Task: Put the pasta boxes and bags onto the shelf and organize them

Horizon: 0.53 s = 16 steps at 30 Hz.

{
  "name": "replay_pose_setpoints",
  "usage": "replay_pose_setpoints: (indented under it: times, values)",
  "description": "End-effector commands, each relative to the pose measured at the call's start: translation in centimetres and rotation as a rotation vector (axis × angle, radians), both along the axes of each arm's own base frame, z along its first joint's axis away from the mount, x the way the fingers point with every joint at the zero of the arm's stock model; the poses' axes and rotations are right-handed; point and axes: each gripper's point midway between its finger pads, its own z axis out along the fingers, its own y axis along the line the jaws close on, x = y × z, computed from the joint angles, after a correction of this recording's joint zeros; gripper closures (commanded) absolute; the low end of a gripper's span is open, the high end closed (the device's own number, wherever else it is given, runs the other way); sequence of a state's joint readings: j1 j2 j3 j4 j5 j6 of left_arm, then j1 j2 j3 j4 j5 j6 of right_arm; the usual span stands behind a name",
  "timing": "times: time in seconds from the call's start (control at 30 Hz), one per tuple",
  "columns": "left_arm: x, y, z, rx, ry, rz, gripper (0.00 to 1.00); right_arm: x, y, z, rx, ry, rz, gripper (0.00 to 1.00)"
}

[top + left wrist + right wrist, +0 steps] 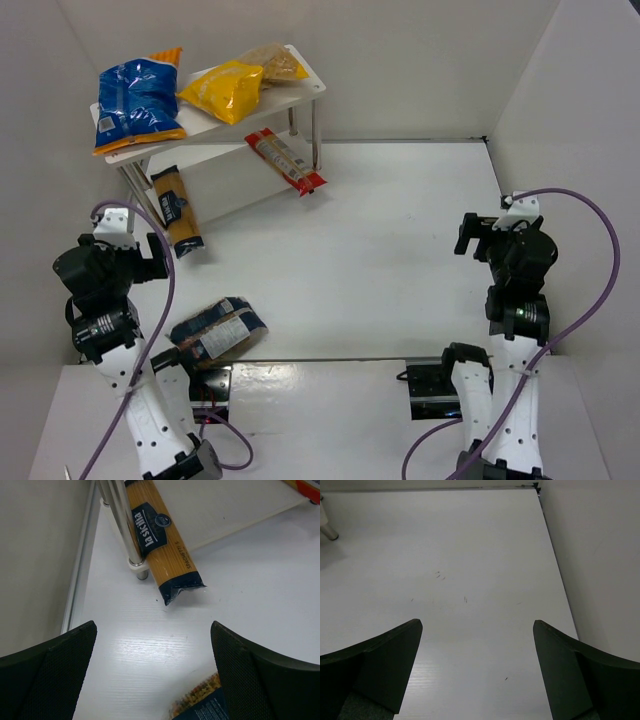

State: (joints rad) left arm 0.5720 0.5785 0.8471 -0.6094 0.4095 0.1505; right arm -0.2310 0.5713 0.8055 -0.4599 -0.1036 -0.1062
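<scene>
White table (400,230): my left claw (153,625) hangs open just ahead of the dark-blue bag (215,335), whose long axis runs left-right; the right claw (477,622), open too, sits well apart.

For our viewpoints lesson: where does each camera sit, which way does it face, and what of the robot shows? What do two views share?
Top external: above and behind, looking down on the white table and white two-tier rack; left arm and right arm show.
Left wrist: on that wrist, facing down at the long amber spaghetti pack with dark label; open left gripper shows.
Right wrist: on that wrist, facing the table and side wall; open right gripper shows.
Shared: top and left wrist both show that pack.
</scene>
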Motion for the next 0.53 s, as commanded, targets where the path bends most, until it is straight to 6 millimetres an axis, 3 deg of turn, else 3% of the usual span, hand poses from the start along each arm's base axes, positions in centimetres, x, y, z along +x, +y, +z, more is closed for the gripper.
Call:
replay_pose_setpoints:
  times: [0.0,0.2,0.5]
  values:
    - [0.0,0.1,2.3,0.041,-0.068,0.014,0.00,0.4,0.1,-0.9,-0.001,0.025,0.036,0.00]
    - [-0.1,-0.2,2.5,0.041,-0.079,-0.003,0.00,0.2,-1.0,-0.9,0.000,0.025,-0.007,0.00]
    - [-0.2,-0.7,2.8,0.052,-0.093,-0.016,0.00,0.2,-1.0,-1.3,0.010,0.041,0.000,0.00]
